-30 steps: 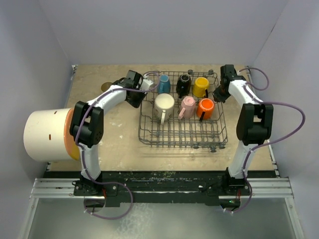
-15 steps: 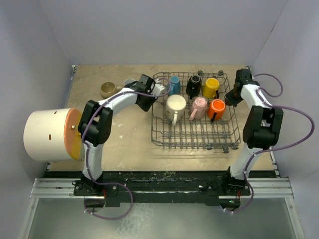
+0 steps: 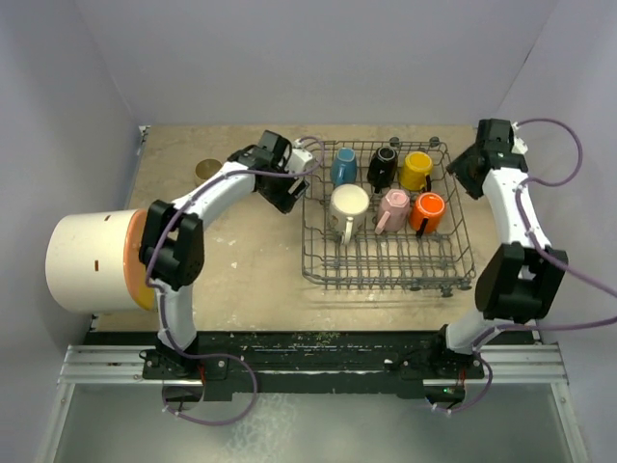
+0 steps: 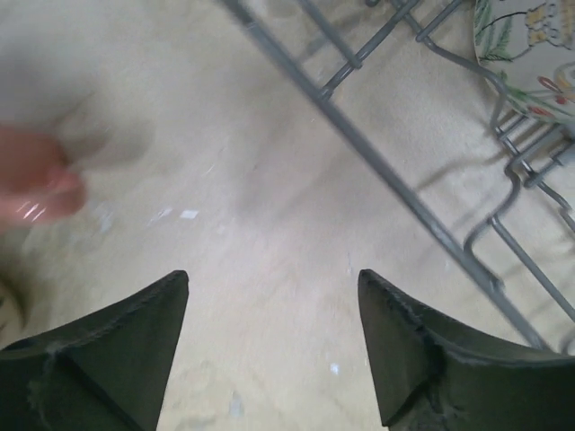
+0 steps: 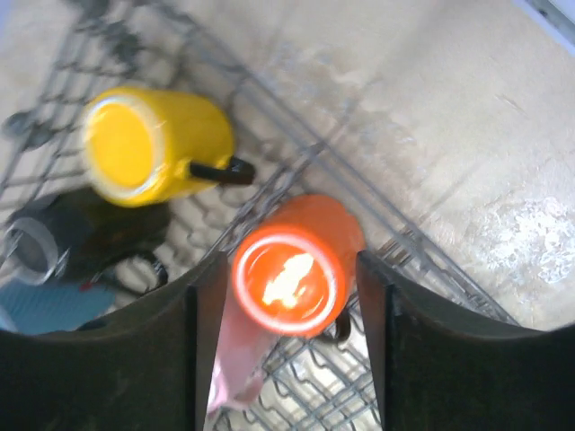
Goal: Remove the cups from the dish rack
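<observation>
The dish rack (image 3: 386,262) holds a back row of blue (image 3: 343,166), black (image 3: 384,166) and yellow (image 3: 416,171) cups. In front of them stand the cream (image 3: 348,204), pink (image 3: 391,209) and orange (image 3: 425,210) cups. A tan cup (image 3: 205,172) sits on the table at the far left. My left gripper (image 3: 292,191) (image 4: 271,277) is open over bare table beside the rack's left rim (image 4: 404,193). A blurred salmon shape (image 4: 31,175) lies at its left. My right gripper (image 3: 466,174) (image 5: 289,260) is open above the rack's right side. The orange cup (image 5: 287,283) shows between its fingers, untouched.
A big cream cylinder with an orange face (image 3: 96,260) lies at the left edge. Grey walls close in the table on three sides. The right wrist view also shows the yellow cup (image 5: 153,144), black cup (image 5: 81,233) and pink cup (image 5: 238,359).
Both grippers have opened from shut. The dish rack has slid to the right on the table. The right arm has swung outward to the right; the left wrist has followed the rack's left side.
</observation>
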### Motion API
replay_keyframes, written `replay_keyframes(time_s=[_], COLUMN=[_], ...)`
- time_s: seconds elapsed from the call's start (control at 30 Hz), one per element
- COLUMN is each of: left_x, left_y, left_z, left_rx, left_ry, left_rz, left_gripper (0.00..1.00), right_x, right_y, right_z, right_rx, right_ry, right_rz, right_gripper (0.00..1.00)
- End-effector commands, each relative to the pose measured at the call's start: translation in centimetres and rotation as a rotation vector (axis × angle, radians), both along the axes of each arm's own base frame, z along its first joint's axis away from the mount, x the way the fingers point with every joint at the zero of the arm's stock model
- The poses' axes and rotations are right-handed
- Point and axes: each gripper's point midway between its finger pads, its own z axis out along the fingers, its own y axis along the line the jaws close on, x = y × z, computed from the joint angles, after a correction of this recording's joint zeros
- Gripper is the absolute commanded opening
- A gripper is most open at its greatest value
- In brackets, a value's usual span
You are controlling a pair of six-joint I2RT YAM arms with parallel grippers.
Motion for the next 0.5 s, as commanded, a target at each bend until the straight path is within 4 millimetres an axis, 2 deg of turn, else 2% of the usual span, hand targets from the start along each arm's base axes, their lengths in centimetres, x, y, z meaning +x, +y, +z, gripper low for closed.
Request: replay_keyframes(time_s=[0.0,0.03,0.13,0.2,0.37,0.47], left_x=[-0.3,-0.8,-2.9,-4.8,-8.9,-10.2], left_y=[2.7,3.3,5.2,6.2,8.9,10.7], left_z=[10.0,11.0,13.5,14.6,15.5,15.9], left_rx=[-0.084,-0.089,-0.111,-0.117,-0.081,-0.055], left_ry=[-0.150,-0.159,-0.181,-0.185,-0.195,-0.232], left_rz=[0.024,0.028,0.034,0.027,0.030,0.049], left_gripper=[0.94,1.00,0.99,0.99,0.99,0.99], right_x=[-0.6,-1.2,-3.3,-4.8,-8.3,-9.8], right_y=[5.1,6.9,12.8,16.6,25.4,28.2], right_z=[8.0,8.6,9.6,9.2,4.4,0.8], right_rx=[-0.084,-0.092,-0.095,-0.073,-0.041,-0.069], right_ry=[-0.157,-0.166,-0.195,-0.203,-0.107,-0.002], right_rz=[0.119,0.150,0.255,0.337,0.570,0.645], right_gripper=[0.71,0.78,0.89,0.94,1.00,1.00])
